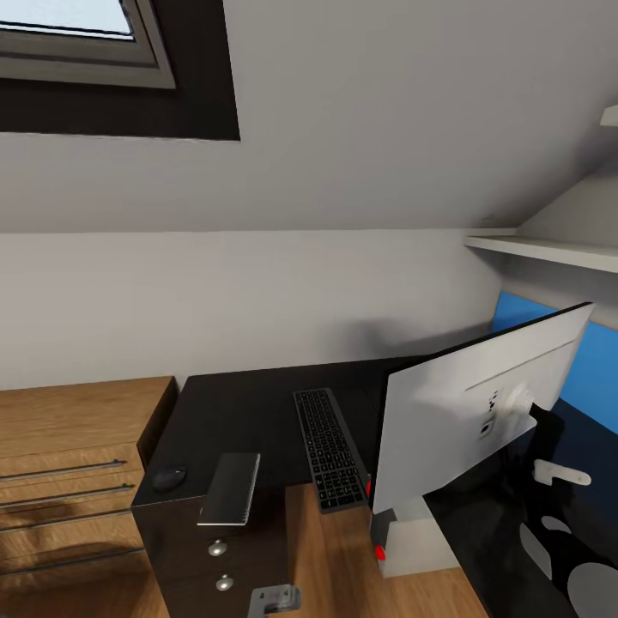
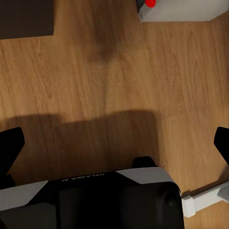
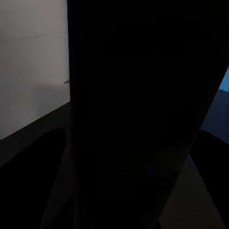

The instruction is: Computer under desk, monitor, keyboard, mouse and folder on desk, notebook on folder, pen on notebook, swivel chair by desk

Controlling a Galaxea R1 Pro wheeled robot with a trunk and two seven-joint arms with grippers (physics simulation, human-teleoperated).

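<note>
The white-backed monitor (image 1: 472, 421) hangs tilted over the right end of the black desk (image 1: 249, 412), its screen turned away from me. In the right wrist view a dark slab (image 3: 138, 114) stands between the two dark fingers (image 3: 28, 181) of my right gripper (image 3: 119, 179), which looks shut on the monitor. A dark keyboard (image 1: 329, 448) lies on the desk, with the black mouse (image 1: 169, 477) at the left front corner. Beside the mouse a flat grey pad (image 1: 230, 487) overhangs the edge; folder or notebook, I cannot tell. My left gripper (image 2: 114, 143) is open above the wooden floor (image 2: 95, 81).
A white computer case (image 1: 416, 542) with a red spot stands on the floor below the monitor, also seen as the white case (image 2: 176, 10). A wooden dresser (image 1: 69, 446) adjoins the desk on the left. A wall shelf (image 1: 549, 249) juts out at the right under the sloped ceiling.
</note>
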